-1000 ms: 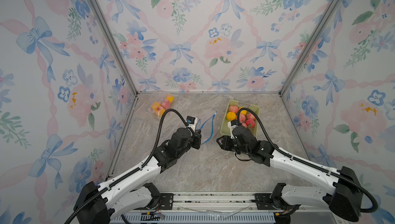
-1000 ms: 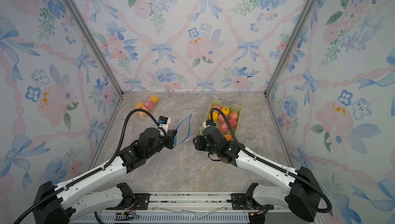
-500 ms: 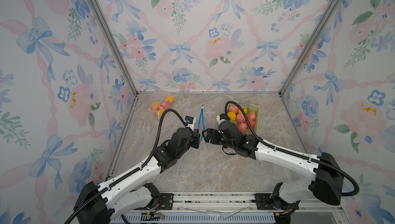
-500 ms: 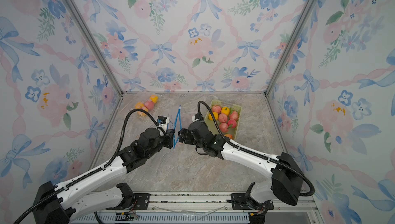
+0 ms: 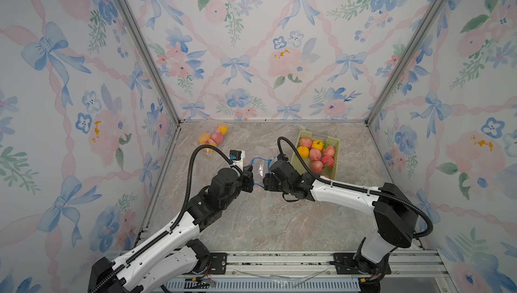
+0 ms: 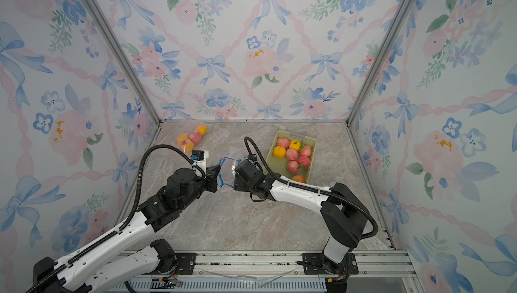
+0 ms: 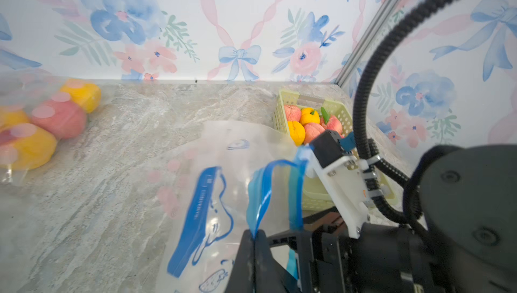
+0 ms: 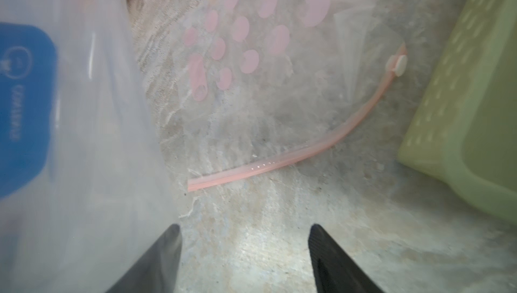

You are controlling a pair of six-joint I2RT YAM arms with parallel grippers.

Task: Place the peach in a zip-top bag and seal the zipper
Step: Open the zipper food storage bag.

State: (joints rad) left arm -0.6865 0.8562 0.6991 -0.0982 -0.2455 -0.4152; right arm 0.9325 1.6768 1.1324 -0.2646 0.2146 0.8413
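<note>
Bag (image 7: 223,151) spread, pinched in left tool (image 7: 255,234)

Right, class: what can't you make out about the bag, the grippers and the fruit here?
- Right gripper: right wrist view, blurred bag film veils one finger; contact unclear.
- Nearest fruit in basket: top view, right arm covers part.
- Bagged fruit: left wrist view, blurred, cut by edge.

Floral-papered walls (image 5: 251,40) with blue bows enclose a grey marbled tabletop (image 5: 265,221), evenly lit.
</note>
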